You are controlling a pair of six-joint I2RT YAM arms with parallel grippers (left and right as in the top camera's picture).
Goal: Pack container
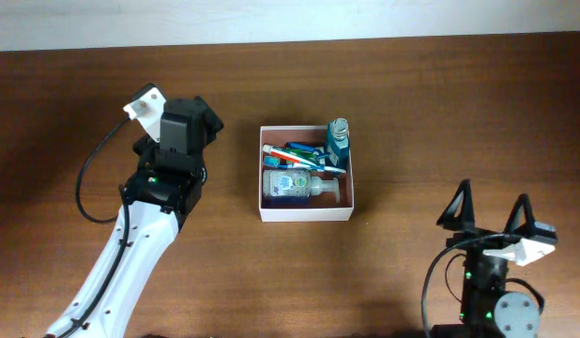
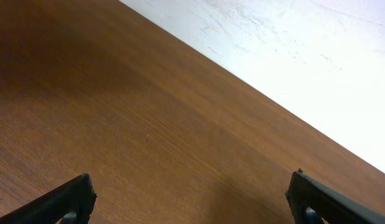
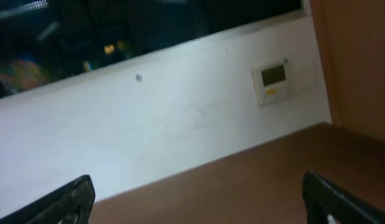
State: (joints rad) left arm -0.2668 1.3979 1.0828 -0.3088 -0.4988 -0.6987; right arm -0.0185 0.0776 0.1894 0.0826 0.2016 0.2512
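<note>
My left gripper (image 2: pixel 189 196) stands wide open. In its wrist view both dark fingertips (image 2: pixel 77 196) sit at the bottom corners with only bare wooden table (image 2: pixel 149 112) between them, and the white wall (image 2: pixel 304 56) lies beyond the far edge. It holds nothing and touches nothing. From overhead its arm reaches in from the near left and the wrist ends just left of the container (image 1: pixel 307 214), apart from it.

My right gripper (image 1: pixel 490 211) is spread just as wide. Overhead shows its two black fingers fanned out in a V at the near right, well apart from the container. Its wrist view shows nothing between the jaws, only the wall with a small white control panel (image 3: pixel 273 78) on it.

The container sits about mid-table, between the two arms. It is a square, shallow, open box with thin white walls. A clear pump bottle with a blue label (image 1: pixel 295 185) lies on its side along the near part. Behind it lie red and blue toothbrush or tube items (image 1: pixel 299 152); I cannot tell them apart. A teal bottle (image 1: pixel 339 141) stands in the far right corner
</note>
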